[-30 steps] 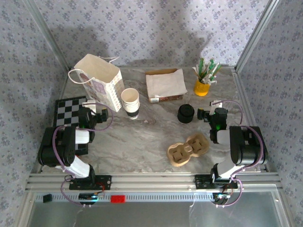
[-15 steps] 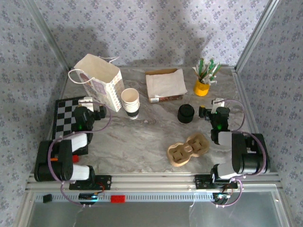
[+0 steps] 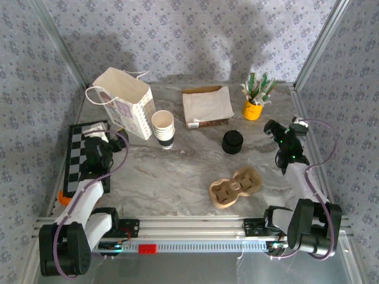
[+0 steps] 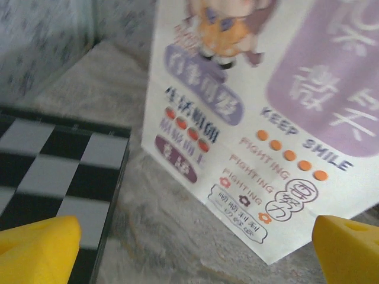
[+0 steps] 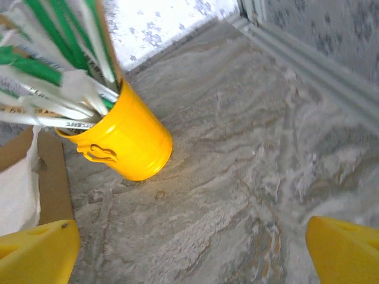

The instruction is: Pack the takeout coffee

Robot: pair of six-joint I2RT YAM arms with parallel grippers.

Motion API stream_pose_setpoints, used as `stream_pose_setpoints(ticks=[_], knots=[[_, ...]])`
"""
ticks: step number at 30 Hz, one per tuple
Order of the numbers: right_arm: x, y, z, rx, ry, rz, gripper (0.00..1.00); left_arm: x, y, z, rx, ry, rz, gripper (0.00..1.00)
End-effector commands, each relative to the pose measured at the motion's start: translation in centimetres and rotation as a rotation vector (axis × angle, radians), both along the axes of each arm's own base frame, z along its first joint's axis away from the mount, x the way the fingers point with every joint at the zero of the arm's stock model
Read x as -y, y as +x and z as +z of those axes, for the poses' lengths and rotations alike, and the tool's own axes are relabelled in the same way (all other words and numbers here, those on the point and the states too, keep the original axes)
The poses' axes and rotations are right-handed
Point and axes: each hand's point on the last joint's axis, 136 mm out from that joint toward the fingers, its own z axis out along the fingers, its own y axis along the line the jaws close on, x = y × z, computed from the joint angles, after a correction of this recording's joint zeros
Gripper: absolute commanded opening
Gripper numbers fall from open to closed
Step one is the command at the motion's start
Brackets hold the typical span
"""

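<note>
— Where is the takeout coffee?

— The stack of small white paper cups with rolled rims and a dark brown band round its base [image 3: 163, 128] stands upright in the upper left-centre of the overhead view, on the grey marbled tabletop [image 3: 177, 171]. It is just beside the lower right corner of the white paper bag with cord handles and purple print [image 3: 121, 99]. I cannot tell whether the two touch.

— And your left pincer?

— My left pincer [image 3: 99, 141] hangs at the left of the overhead view, above the black-and-white chequered board [image 3: 77, 165], and points toward the bag. In its wrist view my yellow fingertips [image 4: 35, 251] sit in the two bottom corners. So it is spread wide with nothing held. The bag's printed face [image 4: 266, 118] stands in the upper right there, and the board [image 4: 53, 171] lies at the lower left.

— The right one?

— My right pincer [image 3: 273, 128] is at the right of the overhead view, near the yellow cup of green-and-white sticks [image 3: 253, 109] and below it in the frame. It is also wide and empty. That yellow cup [image 5: 124, 142] sits upper left in my right wrist view.

— Anything else on the table?

— A round black lid [image 3: 233, 142] sits right of centre, well apart from the white cups. A tan moulded-pulp carrier with two wells [image 3: 235, 187] lies below the lid in the frame. A brown cardboard tray of white napkins [image 3: 207, 105] sits at top centre.
</note>
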Motion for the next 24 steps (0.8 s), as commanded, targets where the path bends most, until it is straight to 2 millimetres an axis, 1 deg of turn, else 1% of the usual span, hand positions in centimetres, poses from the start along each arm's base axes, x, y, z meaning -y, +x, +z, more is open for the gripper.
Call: stream_pose_setpoints(ticks=[1, 3, 5, 6, 9, 13, 14, 18, 21, 24], knots=[[-1.2, -1.6, -3.0, -0.123, 0.232, -0.002, 1.0, -1.5, -1.5, -0.3, -0.065, -0.183, 0.153, 1.0], [-1.4, -1.6, -2.5, -0.126, 0.23, 0.005, 1.0, -0.9, -1.9, -0.3, -0.063, -0.211, 0.127, 1.0], [-2.5, -1.5, -1.7, -0.129, 0.231, 0.056, 1.0, -0.5, -2.4, -0.6, -0.092, -0.247, 0.12, 1.0], [-2.9, -1.7, -1.5, -0.151, 0.22, 0.062, 1.0, 0.0, -2.6, -0.7, -0.107, -0.26, 0.097, 1.0], [-5.1, -2.1, -0.7, -0.202, 0.179, 0.113, 1.0, 1.5, -3.3, -1.0, -0.154, -0.291, 0.025, 1.0], [-8.9, -2.4, 0.5, -0.265, 0.115, 0.199, 1.0, 2.9, -4.7, -0.7, -0.18, -0.305, -0.035, 1.0], [-10.3, -2.4, 0.9, -0.285, 0.102, 0.235, 0.99, 3.3, -5.0, -0.5, -0.182, -0.304, -0.051, 1.0], [-14.4, -2.7, 1.9, -0.357, 0.036, 0.328, 0.99, 4.2, -6.2, -0.1, -0.19, -0.308, -0.085, 1.0], [-18.4, -2.7, 3.4, -0.381, -0.014, 0.415, 0.96, 5.1, -6.8, 0.1, -0.207, -0.313, -0.125, 1.0], [-21.6, -3.1, 4.9, -0.398, -0.088, 0.47, 0.94, 6.1, -7.1, 0.4, -0.221, -0.32, -0.164, 1.0]])
